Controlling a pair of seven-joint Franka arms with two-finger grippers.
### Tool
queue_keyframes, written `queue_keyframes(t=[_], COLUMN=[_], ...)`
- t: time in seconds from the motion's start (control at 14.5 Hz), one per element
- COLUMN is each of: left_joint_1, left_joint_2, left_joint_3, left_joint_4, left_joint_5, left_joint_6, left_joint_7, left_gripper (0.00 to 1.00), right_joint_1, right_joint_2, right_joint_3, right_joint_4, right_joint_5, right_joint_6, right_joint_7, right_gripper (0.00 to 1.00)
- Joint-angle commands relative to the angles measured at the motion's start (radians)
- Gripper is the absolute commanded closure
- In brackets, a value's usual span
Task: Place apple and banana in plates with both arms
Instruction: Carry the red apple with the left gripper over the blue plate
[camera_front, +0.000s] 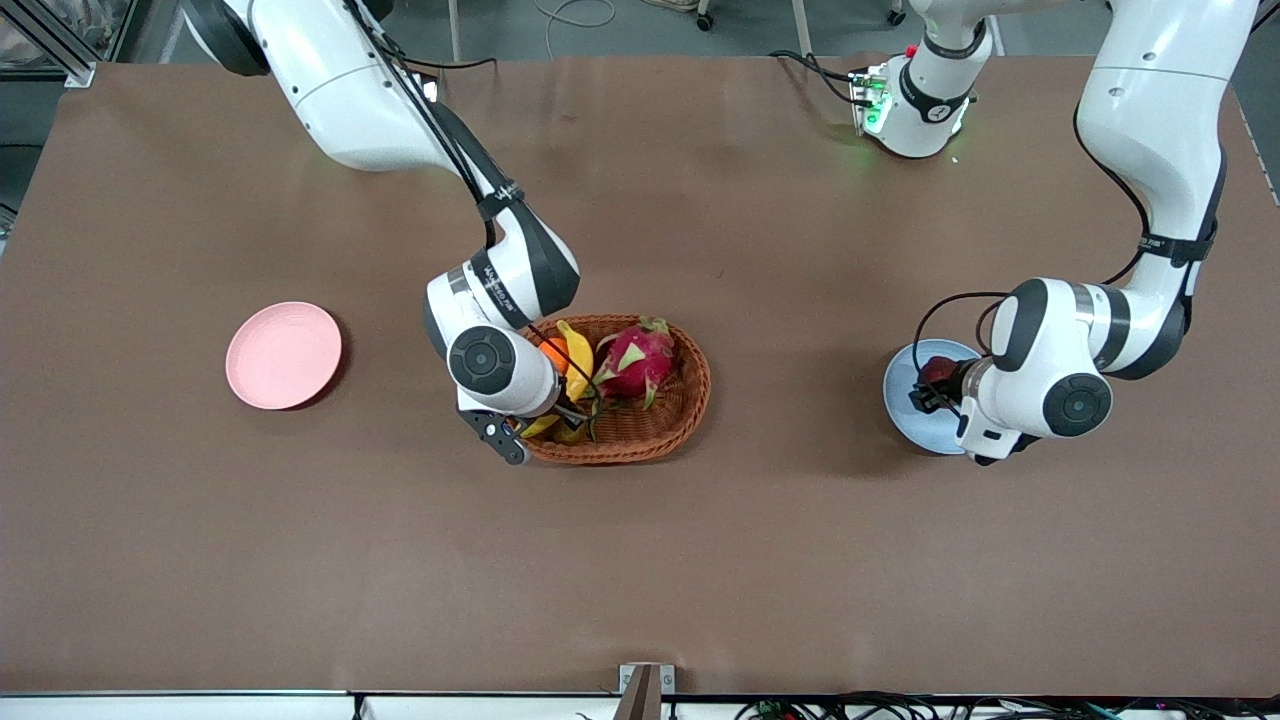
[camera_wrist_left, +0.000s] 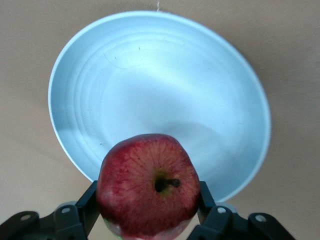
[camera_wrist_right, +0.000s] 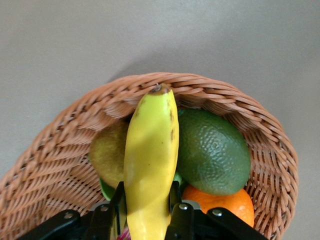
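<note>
My left gripper is shut on the dark red apple and holds it just over the light blue plate. In the left wrist view the apple sits stem-up between the fingers, over the plate's rim. My right gripper is at the wicker basket and is shut on the yellow banana. In the right wrist view the banana runs between the fingers, its dark tip over the basket's rim. The pale pink plate lies toward the right arm's end, with nothing on it.
The basket also holds a pink dragon fruit, an orange, a dark green fruit and a yellow-green fruit. The brown table stretches wide nearer the front camera.
</note>
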Motion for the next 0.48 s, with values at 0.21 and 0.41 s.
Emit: queue_keyframes(t=[0.21, 0.41], left_joint_1=[0.012, 0.012], left_joint_2=[0.026, -0.021], left_joint_3=[-0.014, -0.015], left_joint_4=[0.032, 0.084], left_joint_5=[0.005, 0.007], left_joint_6=[0.021, 0.006], left_joint_7=[0.033, 0.030], left_gripper=[0.00, 0.00], right_joint_1=[-0.010, -0.090], right_joint_2=[-0.060, -0.121], right_joint_3=[-0.011, -0.015], right_joint_4=[0.036, 0.028], right_joint_5=[0.009, 0.006], right_joint_6=[-0.079, -0.218], right_joint_7=[-0.063, -0.294], right_gripper=[0.79, 0.79])
